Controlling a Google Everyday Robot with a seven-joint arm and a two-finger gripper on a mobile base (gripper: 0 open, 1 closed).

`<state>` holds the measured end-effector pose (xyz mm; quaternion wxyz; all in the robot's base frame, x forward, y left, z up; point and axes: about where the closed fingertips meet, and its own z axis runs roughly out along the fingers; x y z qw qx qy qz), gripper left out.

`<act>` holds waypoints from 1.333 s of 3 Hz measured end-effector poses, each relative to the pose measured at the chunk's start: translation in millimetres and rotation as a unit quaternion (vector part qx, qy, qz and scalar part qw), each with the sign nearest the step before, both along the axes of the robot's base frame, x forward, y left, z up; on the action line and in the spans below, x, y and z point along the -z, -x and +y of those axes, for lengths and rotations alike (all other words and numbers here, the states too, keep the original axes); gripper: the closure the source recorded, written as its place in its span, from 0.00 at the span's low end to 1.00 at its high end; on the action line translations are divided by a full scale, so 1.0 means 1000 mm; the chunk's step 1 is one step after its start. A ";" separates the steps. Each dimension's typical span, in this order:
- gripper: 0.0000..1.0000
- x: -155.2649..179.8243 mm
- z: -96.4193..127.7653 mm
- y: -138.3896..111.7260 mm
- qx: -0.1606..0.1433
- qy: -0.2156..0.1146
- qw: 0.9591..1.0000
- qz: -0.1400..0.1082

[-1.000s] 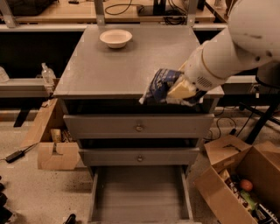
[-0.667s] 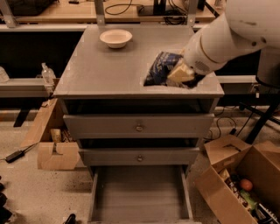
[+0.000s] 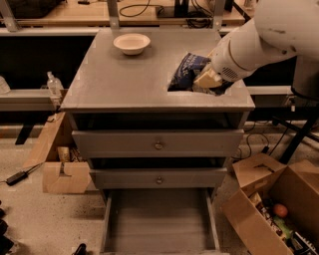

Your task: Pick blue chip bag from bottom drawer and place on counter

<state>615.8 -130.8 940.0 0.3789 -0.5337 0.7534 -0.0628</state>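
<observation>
The blue chip bag (image 3: 185,71) is a crinkled dark-blue foil bag held over the right part of the counter (image 3: 124,74), low and close to its grey top. My gripper (image 3: 208,78) comes in from the right on a thick white arm and is shut on the bag's right side with cream fingers (image 3: 205,79). Whether the bag touches the counter cannot be told. The bottom drawer (image 3: 159,219) stands pulled open below, its flat grey floor bare.
A cream bowl (image 3: 131,43) sits at the counter's back left. Two knobbed drawers (image 3: 158,145) are closed. Open cardboard boxes (image 3: 271,206) stand at the right on the floor, another box (image 3: 62,169) at the left. A wooden bench (image 3: 124,10) runs behind.
My gripper has carried the blue chip bag up and back from the counter's front edge to over its right part.
</observation>
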 end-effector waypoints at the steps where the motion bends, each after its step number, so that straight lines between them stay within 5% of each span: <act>1: 1.00 -0.006 -0.003 -0.027 0.012 -0.006 1.000 -0.002; 3: 1.00 0.026 -0.012 -0.155 0.070 -0.056 0.996 0.027; 4: 1.00 0.030 -0.010 -0.201 0.091 -0.096 0.991 0.018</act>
